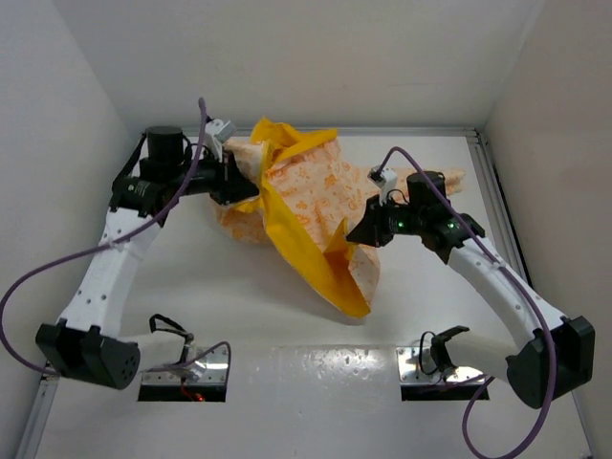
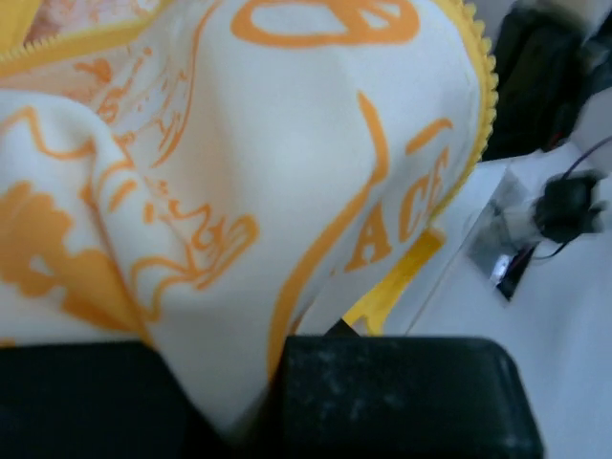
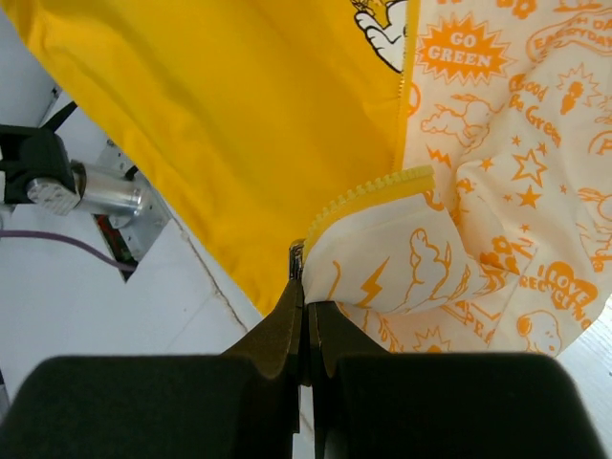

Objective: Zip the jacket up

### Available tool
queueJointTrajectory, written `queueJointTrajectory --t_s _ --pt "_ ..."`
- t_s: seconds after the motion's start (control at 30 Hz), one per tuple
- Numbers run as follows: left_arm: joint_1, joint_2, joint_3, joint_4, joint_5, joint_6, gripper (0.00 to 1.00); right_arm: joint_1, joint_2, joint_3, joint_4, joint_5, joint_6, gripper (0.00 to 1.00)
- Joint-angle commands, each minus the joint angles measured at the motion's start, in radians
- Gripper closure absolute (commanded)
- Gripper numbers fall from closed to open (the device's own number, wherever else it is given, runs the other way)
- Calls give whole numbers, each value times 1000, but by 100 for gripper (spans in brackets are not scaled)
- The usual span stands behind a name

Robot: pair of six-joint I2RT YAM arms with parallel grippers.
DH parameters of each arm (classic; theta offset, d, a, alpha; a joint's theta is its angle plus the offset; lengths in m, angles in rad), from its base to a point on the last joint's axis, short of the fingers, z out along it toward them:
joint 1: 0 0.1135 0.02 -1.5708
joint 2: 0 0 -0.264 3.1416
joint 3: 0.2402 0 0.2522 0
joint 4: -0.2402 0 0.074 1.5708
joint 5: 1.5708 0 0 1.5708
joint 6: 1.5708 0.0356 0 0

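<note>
2 tight grips on the jacket (image 1: 306, 196) — left hand (image 1: 237, 182) far-left, right hand (image 3: 306, 287) at its zipper edge (image 3: 373, 186)

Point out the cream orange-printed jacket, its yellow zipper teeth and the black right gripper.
cream orange-printed jacket (image 1: 308, 184): top view, on its printed outer panel.
yellow zipper teeth (image 3: 378, 189): right wrist view, middle of the toothed strip.
black right gripper (image 3: 304, 296): right wrist view, between its fingertips, shut on the jacket edge.

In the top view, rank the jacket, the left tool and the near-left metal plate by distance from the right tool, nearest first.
1. jacket: clamped in the right tool itself.
2. left tool: far left, across the jacket.
3. metal plate: near-left table edge.
</note>
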Motion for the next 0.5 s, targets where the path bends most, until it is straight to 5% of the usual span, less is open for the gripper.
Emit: queueJointTrajectory --t_s 0.0,0.13,0.3,0.47 --pt "-14 -107 -155 438 9 -346 100 1 -19 27 43 30 7 100" --pt "-75 -149 -445 812 17 -671 100 3 -31 -18 150 -47 69 100" --pt "-135 -184 -623 966 -222 -1030 100 12 -41 -27 252 -91 176 100" --pt "-146 -175 -671 1060 -103 -1128 100 44 -11 22 283 -107 181 100"
